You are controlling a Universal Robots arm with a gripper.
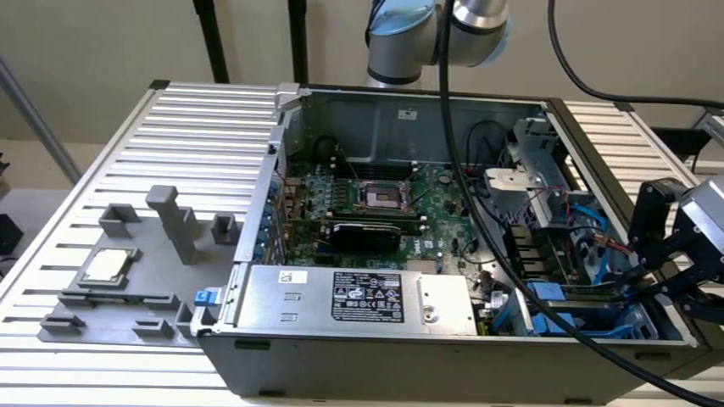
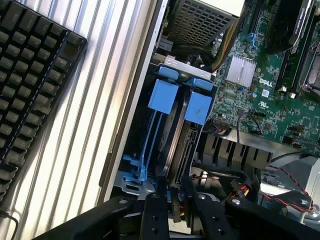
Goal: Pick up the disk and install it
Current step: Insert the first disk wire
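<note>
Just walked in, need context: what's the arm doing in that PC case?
The arm's gripper is down inside the open computer case, at the drive bay in the near corner on the exterior view's right. It is right at the disk, which stands on edge in its blue bracket, down in the bay. A keyboard lies on the ribbed table beside the case.

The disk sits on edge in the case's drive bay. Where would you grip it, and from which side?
Probably pinch the disk across its flat faces at the exposed thin edge, coming in from the case's open side. It stands on edge between the blue bracket tabs, with the case wall close beside it, so sideways approaches look blocked.
</note>
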